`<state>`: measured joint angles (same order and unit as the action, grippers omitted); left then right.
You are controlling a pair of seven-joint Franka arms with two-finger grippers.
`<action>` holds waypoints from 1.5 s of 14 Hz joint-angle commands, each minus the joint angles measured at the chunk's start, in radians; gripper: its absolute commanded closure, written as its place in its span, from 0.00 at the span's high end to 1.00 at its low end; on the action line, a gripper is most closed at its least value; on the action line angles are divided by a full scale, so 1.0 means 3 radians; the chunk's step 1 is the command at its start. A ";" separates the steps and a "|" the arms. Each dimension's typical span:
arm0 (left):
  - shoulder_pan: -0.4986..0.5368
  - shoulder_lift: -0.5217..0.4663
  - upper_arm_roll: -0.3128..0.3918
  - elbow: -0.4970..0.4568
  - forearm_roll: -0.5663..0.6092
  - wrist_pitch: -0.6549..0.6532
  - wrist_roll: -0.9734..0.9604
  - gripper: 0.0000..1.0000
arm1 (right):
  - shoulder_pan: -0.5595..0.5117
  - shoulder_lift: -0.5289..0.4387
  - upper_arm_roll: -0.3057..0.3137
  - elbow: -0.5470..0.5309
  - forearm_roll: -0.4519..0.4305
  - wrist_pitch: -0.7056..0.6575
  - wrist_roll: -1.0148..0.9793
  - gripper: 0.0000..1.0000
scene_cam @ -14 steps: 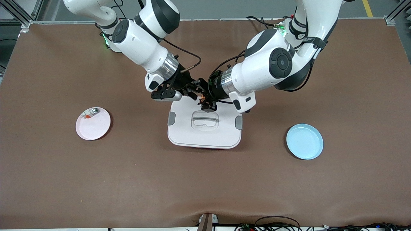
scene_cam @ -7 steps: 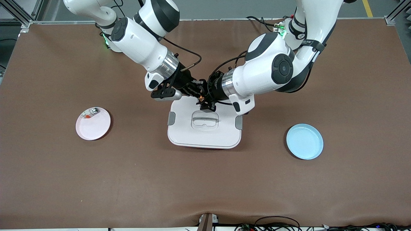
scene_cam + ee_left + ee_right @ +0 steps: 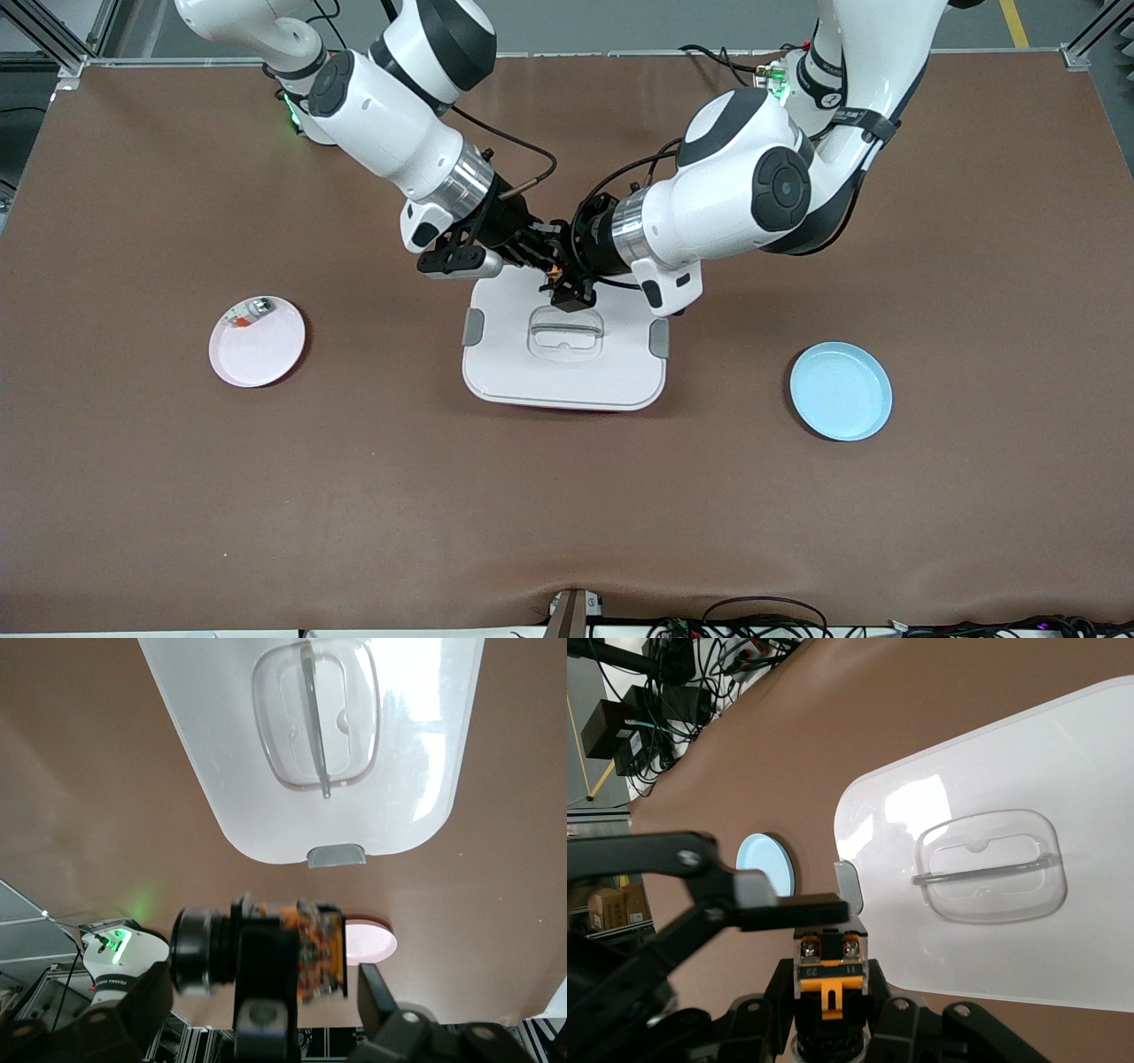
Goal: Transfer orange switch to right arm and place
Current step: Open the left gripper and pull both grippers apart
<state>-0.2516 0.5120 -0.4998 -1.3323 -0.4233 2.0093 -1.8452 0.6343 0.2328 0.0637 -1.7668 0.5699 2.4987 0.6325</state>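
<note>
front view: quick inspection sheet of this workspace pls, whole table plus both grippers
surface: brown table mat, rippled at the edge nearest the camera
job's things: orange switch, in the air over the white lidded box
clutter: pink plate toward the right arm's end, carrying a small pale part; blue plate toward the left arm's end
grippers: right gripper over the box, jaws shut on the switch; left gripper meeting it there, jaws apart around the switch
cables: black wrist cable; loose cables off the table's near edge
surroundings: metal frame at the corner
</note>
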 commanded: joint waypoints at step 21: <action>0.0884 -0.0428 0.0019 0.0028 0.2104 -0.1149 0.2893 1.00 | -0.0933 -0.0213 -0.0013 0.0924 -0.1264 -0.3169 -0.2183 0.00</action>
<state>0.0042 0.4186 -0.4929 -1.3098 0.1118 1.7214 -1.0302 0.3894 0.2039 0.0464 -1.4857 0.2637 1.6009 0.0865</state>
